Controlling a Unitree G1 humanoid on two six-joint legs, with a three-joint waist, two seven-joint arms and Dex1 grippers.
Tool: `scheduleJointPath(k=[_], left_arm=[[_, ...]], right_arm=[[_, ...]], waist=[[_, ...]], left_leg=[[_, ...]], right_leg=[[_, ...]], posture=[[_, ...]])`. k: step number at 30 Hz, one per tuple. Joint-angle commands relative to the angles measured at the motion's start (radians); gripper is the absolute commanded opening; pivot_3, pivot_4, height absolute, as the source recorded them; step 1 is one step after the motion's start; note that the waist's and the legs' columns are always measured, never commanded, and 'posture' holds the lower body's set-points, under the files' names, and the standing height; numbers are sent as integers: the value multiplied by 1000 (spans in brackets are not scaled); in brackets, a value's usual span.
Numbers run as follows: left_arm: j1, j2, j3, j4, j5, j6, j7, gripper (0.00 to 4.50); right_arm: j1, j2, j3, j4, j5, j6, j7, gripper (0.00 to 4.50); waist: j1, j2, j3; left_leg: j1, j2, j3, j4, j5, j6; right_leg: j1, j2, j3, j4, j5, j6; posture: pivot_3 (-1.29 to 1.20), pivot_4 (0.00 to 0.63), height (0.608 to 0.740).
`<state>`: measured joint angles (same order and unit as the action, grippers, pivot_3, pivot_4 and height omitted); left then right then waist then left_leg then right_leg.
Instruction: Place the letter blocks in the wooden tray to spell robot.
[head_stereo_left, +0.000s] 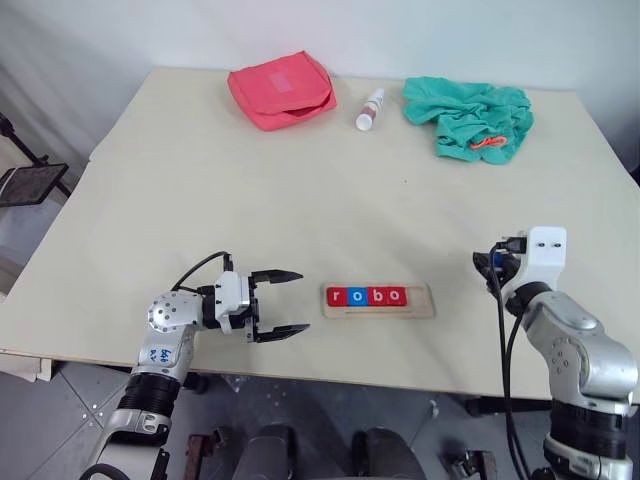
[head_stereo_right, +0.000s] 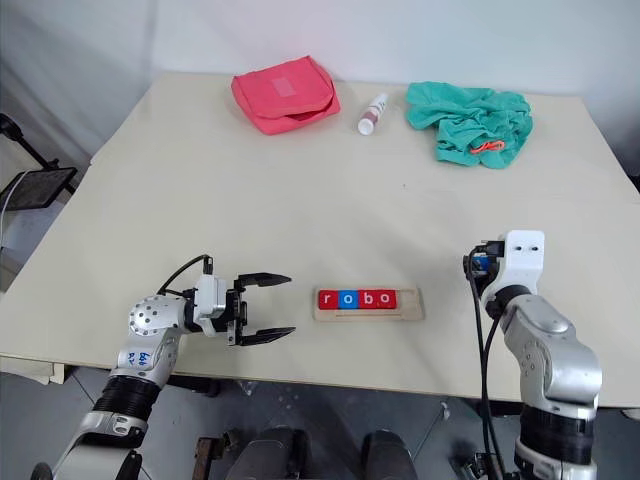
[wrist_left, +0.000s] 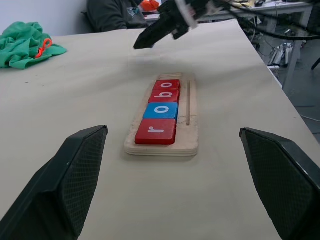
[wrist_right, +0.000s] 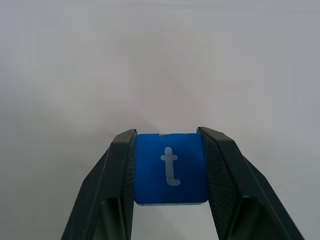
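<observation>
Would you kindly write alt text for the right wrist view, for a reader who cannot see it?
The right gripper holds a blue letter block marked t between its two black fingers, over a plain pale surface.

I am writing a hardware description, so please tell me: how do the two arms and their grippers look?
Both arms are silver-grey metal with black joints and loose black cables. The left gripper has a white body and two black fingers with finely meshed pads. The right arm ends in a white boxy wrist housing; the right gripper also has black fingers.

Pale beige table (head_stereo_left: 300, 190) against white wall (head_stereo_left: 400, 30)
</observation>
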<state>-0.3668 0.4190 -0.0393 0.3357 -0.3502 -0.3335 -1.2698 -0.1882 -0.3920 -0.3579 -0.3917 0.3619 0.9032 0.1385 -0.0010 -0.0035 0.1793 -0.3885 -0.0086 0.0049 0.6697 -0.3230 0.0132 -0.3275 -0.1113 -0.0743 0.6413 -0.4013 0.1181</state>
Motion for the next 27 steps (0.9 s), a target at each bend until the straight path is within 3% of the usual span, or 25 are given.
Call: scheduleJointPath(k=[1,10,18,19,27], left_arm=[[13,13,11,-21,-26,7,-17,4500],[38,16,21,-46,-56,-3,-49,4500],[41,18,30,-60,-66,-11,-30,4500],[44,23,31,-62,-66,-10,-31,4500],[39,24,36,-57,-61,-5,-35,4500]], right_arm=[[79,21,-28,-173,34,65,-21,1484],[217,101,-51,-315,62,109,-55,1484],[229,88,-53,-313,90,96,-15,4093],[235,72,-56,-316,94,91,4,4456],[295,-289,-55,-221,95,-5,330,4456]], waist=[[0,0,0],[-2,0,0],[-3,0,0],[-2,0,0],[0,0,0]], left_leg=[[0,0,0,0,0,0],[2,0,0,-2,1,-1],[2,-1,1,-2,1,-1],[2,-1,1,-2,1,-1],[2,-2,0,-3,2,1]], right_leg=[[0,0,0,0,0,0],[0,0,2,-1,0,0],[0,0,3,0,0,0],[0,0,3,0,0,0],[2,0,2,-5,0,0]], posture=[[0,150,740],[0,150,740],[0,150,740],[0,150,740],[0,150,740]])
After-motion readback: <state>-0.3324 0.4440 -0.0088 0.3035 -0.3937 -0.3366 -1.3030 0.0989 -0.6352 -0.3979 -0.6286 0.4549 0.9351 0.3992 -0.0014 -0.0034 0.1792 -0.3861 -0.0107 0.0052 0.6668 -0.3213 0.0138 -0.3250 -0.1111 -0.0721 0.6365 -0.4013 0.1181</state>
